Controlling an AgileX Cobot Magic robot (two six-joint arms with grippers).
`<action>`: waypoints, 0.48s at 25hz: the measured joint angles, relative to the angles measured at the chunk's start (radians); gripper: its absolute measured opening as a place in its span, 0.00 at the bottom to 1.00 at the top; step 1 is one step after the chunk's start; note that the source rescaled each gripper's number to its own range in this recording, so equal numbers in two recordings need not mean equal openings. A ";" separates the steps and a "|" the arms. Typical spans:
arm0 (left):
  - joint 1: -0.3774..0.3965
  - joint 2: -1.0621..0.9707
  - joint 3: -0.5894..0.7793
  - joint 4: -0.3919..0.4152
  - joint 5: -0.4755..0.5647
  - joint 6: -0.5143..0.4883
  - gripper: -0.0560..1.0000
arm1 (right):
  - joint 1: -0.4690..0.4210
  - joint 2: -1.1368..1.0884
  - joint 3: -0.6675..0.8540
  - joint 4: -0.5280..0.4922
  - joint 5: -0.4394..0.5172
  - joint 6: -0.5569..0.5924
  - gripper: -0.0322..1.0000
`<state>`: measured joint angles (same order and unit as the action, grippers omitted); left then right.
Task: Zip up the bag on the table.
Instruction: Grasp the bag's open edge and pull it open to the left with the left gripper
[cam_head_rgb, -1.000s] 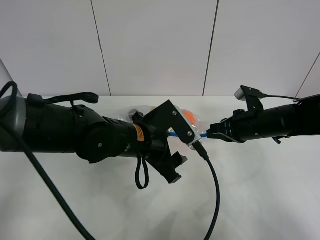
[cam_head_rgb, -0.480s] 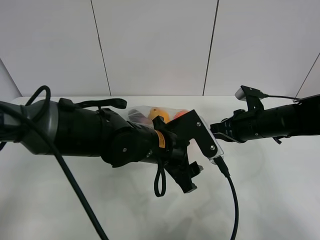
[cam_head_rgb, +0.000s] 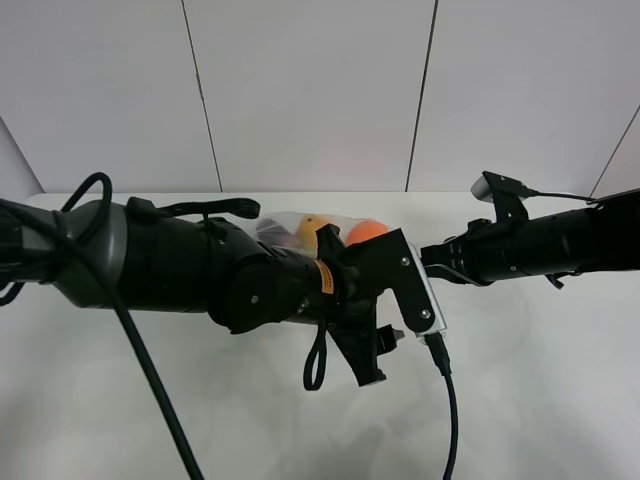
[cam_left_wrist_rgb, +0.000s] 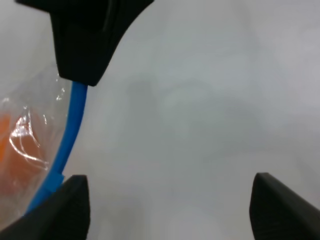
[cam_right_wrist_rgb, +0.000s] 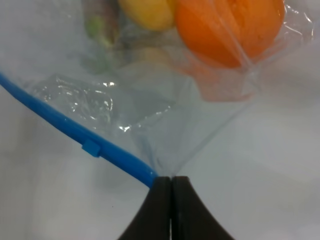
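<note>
The clear bag (cam_head_rgb: 290, 226) lies on the white table (cam_head_rgb: 530, 390), mostly hidden under my left arm; an orange (cam_head_rgb: 366, 232) shows through it. My right gripper (cam_head_rgb: 424, 262) is shut on the bag's corner at the end of the blue zipper strip (cam_right_wrist_rgb: 75, 132), fingers pinched together (cam_right_wrist_rgb: 171, 200). A small blue slider tab (cam_right_wrist_rgb: 92, 148) sits on the strip near that corner. The orange (cam_right_wrist_rgb: 230, 25) and a yellow fruit (cam_right_wrist_rgb: 150, 12) lie inside. My left gripper (cam_left_wrist_rgb: 170, 210) is open, the zipper strip (cam_left_wrist_rgb: 70, 135) running by one fingertip (cam_left_wrist_rgb: 65, 205), nothing between the jaws.
A black cable (cam_head_rgb: 447, 400) hangs from my left wrist over the front of the table. My right gripper's finger (cam_left_wrist_rgb: 82, 40) shows close ahead in the left wrist view. White wall panels stand behind the table.
My left arm has moved right along the bag toward the right gripper, covering more of the bag. The right gripper has stayed still, holding the corner.
</note>
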<state>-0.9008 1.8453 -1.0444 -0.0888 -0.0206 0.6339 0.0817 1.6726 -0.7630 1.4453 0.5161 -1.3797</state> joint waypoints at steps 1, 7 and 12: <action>0.000 0.008 -0.004 0.000 -0.004 0.012 0.96 | 0.000 0.000 0.000 -0.002 -0.001 0.001 0.03; 0.008 0.068 -0.060 0.000 -0.007 0.042 0.96 | 0.000 0.000 0.000 -0.041 0.000 0.044 0.03; 0.022 0.095 -0.103 0.000 -0.013 0.074 0.96 | 0.000 0.000 0.000 -0.087 0.000 0.079 0.03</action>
<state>-0.8784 1.9402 -1.1477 -0.0888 -0.0332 0.7079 0.0817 1.6726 -0.7630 1.3583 0.5161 -1.3003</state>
